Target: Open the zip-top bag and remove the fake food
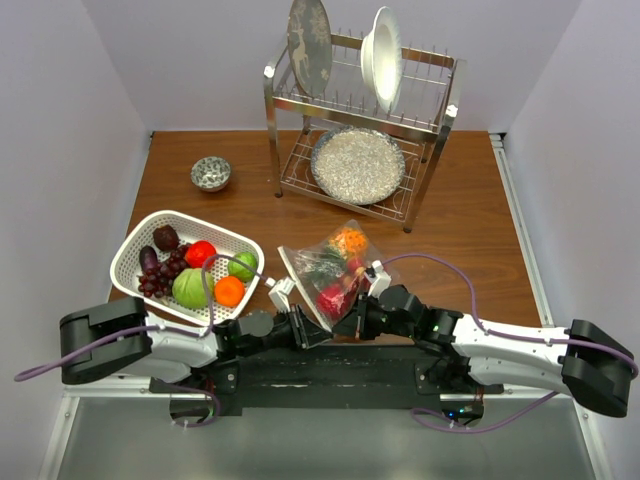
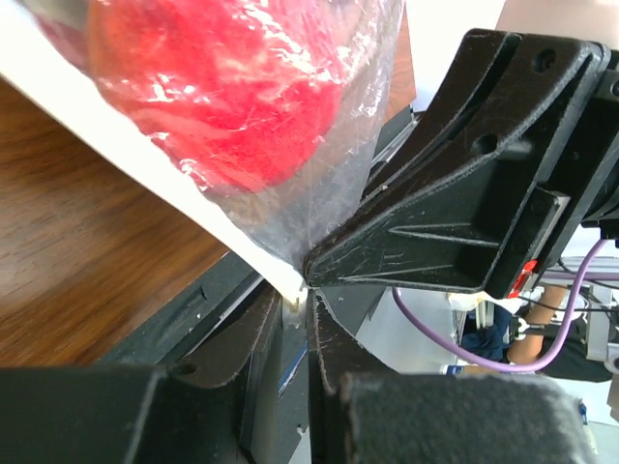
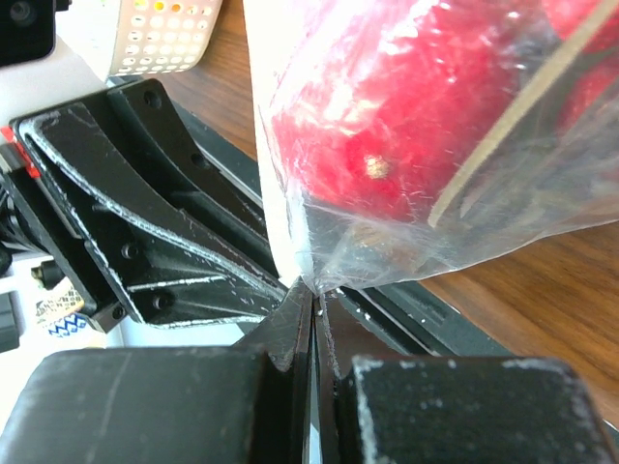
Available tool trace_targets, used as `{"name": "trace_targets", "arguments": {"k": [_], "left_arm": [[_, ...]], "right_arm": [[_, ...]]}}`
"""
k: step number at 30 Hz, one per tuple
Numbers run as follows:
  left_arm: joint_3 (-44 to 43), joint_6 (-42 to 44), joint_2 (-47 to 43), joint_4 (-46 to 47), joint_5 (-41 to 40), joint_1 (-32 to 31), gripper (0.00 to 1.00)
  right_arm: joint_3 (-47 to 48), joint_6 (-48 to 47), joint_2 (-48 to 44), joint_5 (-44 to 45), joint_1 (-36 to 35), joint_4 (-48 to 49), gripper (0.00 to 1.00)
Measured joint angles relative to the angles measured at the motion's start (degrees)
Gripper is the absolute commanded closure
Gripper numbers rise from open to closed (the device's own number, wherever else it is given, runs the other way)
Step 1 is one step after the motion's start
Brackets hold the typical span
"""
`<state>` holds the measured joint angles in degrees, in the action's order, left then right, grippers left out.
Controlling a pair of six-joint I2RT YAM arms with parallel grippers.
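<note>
The clear zip-top bag [image 1: 335, 262] is held at the near middle of the table with its zip end toward the arms. Inside it is fake food: a red piece [image 1: 333, 296], green leafy bits [image 1: 322, 264] and an orange piece [image 1: 350, 240]. My left gripper [image 1: 318, 322] is shut on the bag's white zip strip [image 2: 193, 208], pinching its corner [image 2: 302, 295]. My right gripper [image 1: 352, 312] is shut on the bag's plastic lip beside it [image 3: 314, 290]. The red food shows in the upper part of both wrist views [image 2: 222, 87] [image 3: 387, 106]. The two grippers almost touch.
A white slotted basket [image 1: 135, 245] with several fake fruits stands at the left. A small metal bowl [image 1: 210, 173] sits at the back left. A metal dish rack [image 1: 360, 110] with plates and a speckled pan [image 1: 357, 165] stands at the back.
</note>
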<state>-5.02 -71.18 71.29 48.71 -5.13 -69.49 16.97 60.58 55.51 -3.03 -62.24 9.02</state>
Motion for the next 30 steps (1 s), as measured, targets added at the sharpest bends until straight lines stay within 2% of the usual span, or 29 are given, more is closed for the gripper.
{"name": "trace_targets", "arguments": {"k": [11, 16, 23, 30], "left_arm": [[0.0, -0.2, -4.5, -4.8, 0.6, 4.1, 0.84], [-0.1, 0.5, -8.3, -8.3, 2.0, 8.7, 0.84], [-3.7, 5.1, -17.4, -20.9, 3.8, 17.4, 0.84], [-8.8, 10.1, -20.6, -32.7, 3.9, 24.2, 0.83]], "right_arm": [[0.1, -1.7, -1.5, -0.2, 0.0, -0.6, 1.0], [0.1, -1.8, -4.0, -0.1, 0.0, -2.0, 1.0], [-0.1, -2.1, -9.7, 0.7, 0.0, -4.8, 1.0], [-1.2, -2.1, -13.3, 0.8, 0.0, -6.7, 1.0]]}}
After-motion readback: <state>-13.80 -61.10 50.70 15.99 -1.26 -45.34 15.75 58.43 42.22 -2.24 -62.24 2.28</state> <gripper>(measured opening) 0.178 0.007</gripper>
